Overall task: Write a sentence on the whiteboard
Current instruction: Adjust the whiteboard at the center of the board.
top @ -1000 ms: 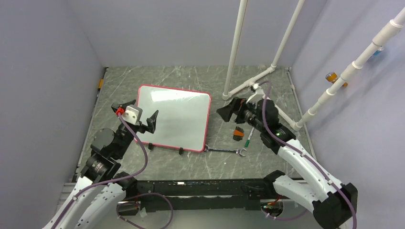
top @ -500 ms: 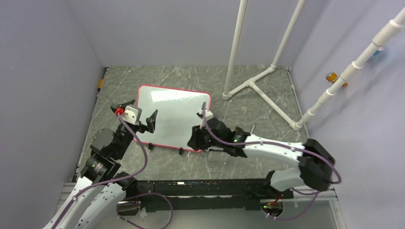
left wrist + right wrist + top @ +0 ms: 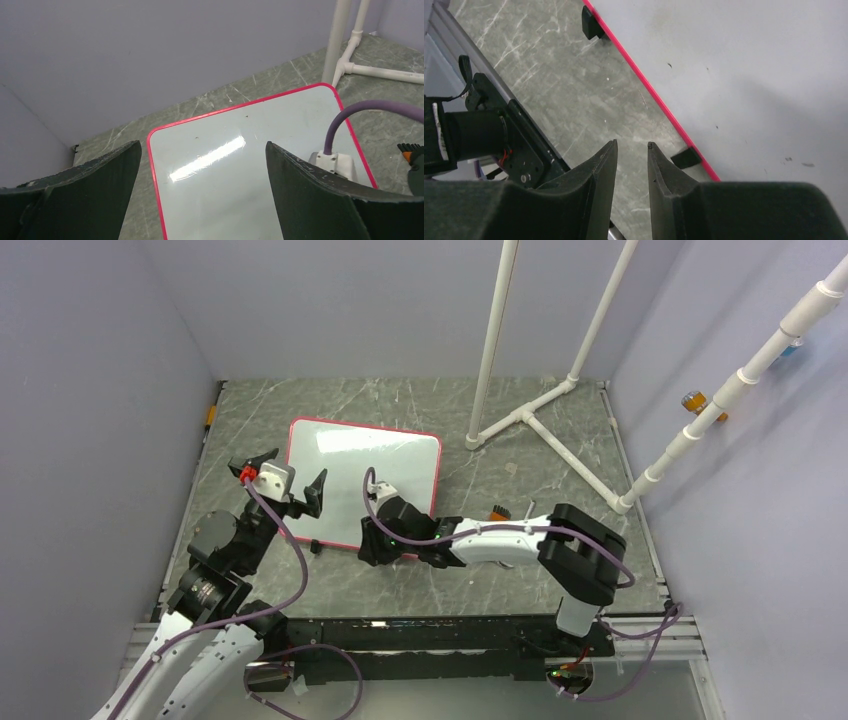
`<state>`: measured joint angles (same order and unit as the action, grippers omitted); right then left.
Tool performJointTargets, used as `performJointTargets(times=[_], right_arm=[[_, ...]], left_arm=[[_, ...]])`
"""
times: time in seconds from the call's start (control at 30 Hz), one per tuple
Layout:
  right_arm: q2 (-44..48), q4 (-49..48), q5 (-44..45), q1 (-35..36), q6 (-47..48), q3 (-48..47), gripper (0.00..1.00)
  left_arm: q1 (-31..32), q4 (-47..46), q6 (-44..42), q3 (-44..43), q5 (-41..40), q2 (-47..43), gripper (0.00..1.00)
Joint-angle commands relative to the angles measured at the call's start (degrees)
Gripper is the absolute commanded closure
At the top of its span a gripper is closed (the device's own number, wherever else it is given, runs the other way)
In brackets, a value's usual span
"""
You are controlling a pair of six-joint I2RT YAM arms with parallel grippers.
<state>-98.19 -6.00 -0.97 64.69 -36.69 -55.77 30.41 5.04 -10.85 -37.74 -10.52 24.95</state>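
Top external: whiteboard (image 3: 365, 465) corner seemingly hidden.

I'm working in a robotics lab test cell, not a room anyone lives in. The grey marbled table (image 3: 560, 450) is boxed in on three sides by plain lavender panels (image 3: 350, 310), a purpose-built enclosure. White plastic piping (image 3: 497, 340) stands on it as a bare frame. Two white-and-black arms, left (image 3: 215, 560) and right (image 3: 500, 540), are mounted on a black rail (image 3: 420, 632) at the near edge, with purple cables (image 3: 283, 525) looping off them. Only a few loose items lie about, the whiteboard (image 3: 370, 470) among them — a bench rig.
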Motion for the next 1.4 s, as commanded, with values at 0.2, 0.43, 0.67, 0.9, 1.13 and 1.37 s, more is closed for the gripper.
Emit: performJointTargets(times=[0.2, 0.43, 0.67, 0.9, 1.13, 1.37], right_arm=[[-7.4, -0.6, 3.4, 0.5, -1.9, -4.6, 0.69], [-7.1, 5.0, 9.3, 0.3, -2.4, -3.9, 0.70], [-5.2, 7.6, 12.7, -2.6, -1.3, -0.8, 0.70], [-4.1, 6.7, 12.8, -7.8, 1.1, 2.8, 0.70], [-2.1, 6.9, 13.3, -12.2, 4.3, 5.2, 0.70], [6.1, 12.1, 14.3, -11.7, 7.2, 6.7, 0.61]], left_arm=[[0.0, -1.8, -0.8, -1.3, -1.2, -0.7, 0.01], [0.0, -1.8, -0.9, -1.2, -1.1, -0.3, 0.01], [0.0, -1.8, -0.9, -1.1, -0.6, 0.2, 0.01], [0.0, -1.9, -0.7, -1.1, -0.3, 0.8, 0.01], [0.0, -1.9, -0.7, -1.1, -0.2, 1.3, 0.01], [0.0, -1.8, -0.5, -1.3, 0.3, 1.5, 0.01]])
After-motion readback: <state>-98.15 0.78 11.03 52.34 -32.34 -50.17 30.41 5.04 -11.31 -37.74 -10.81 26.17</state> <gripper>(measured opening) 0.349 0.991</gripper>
